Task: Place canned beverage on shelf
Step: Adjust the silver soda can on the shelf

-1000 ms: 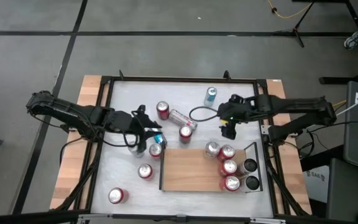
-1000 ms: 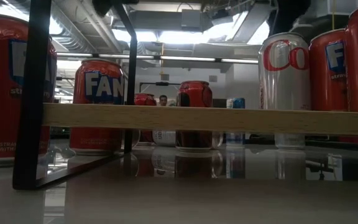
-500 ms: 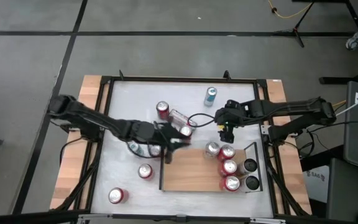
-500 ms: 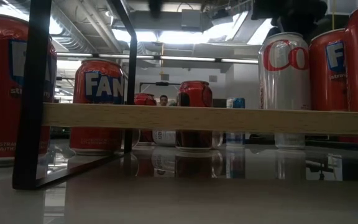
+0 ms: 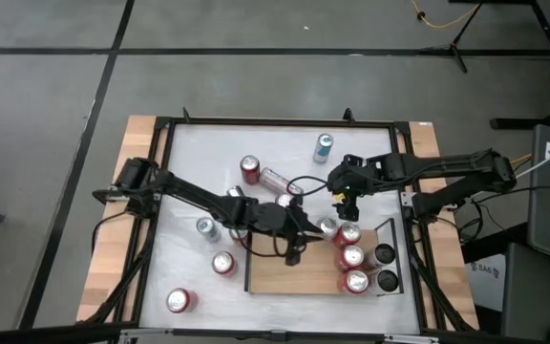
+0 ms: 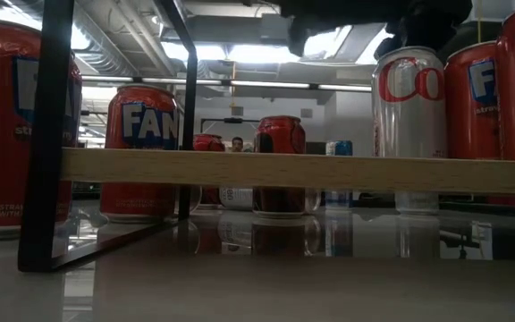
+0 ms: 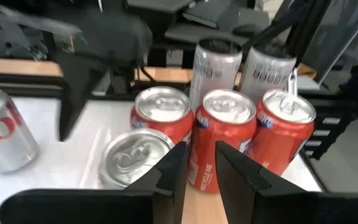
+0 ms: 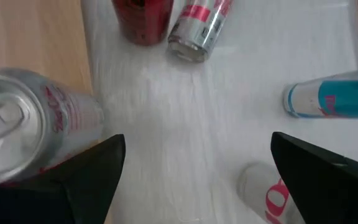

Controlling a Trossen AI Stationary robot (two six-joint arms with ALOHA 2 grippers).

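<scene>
Though it carries nothing, left gripper (image 5: 293, 252) (fingers nearly together) hangs over flat light-brown wooden shelf (image 5: 280, 272) at table's 5 o'clock. Upright red cans (image 5: 353, 256) fill its 3 o'clock end. Right gripper (image 5: 348, 198), spread wide, hovers by upright silver can (image 5: 327, 227). Prob. between placements; next needs fetching a loose can.

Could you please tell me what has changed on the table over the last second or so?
The left gripper has swung from the table's left side, by a silver can, across to above the shelf; its jaws are nearly together with nothing between them. The right gripper edged down toward the silver can at the shelf's far edge, jaws wide. The cans on the shelf and table stayed put.
</scene>
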